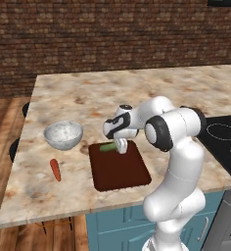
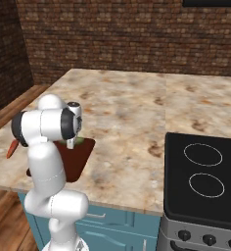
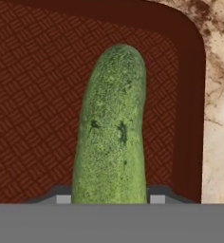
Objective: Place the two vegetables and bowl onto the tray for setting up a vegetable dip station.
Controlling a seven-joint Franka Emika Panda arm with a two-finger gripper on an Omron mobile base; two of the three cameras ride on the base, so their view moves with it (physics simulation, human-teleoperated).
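Observation:
The dark green cucumber (image 3: 111,133) lies lengthwise between my gripper's (image 3: 109,199) fingers, so the gripper is shut on it. It sits low over the far end of the reddish-brown tray (image 1: 121,171), near one rounded corner (image 3: 190,42); I cannot tell whether it touches the board. From the left base camera the gripper (image 1: 121,146) points down with the cucumber (image 1: 107,147) sticking out to its left. The silvery bowl (image 1: 63,135) stands on the counter left of the tray. The orange carrot (image 1: 55,169) lies in front of the bowl, and the carrot (image 2: 11,148) also peeks out behind my arm.
A black stovetop (image 1: 225,139) with ring burners (image 2: 203,169) borders the marble counter (image 1: 137,93) on the right. The counter's front edge runs just past the tray's near side. A brick wall (image 2: 137,39) stands behind the counter.

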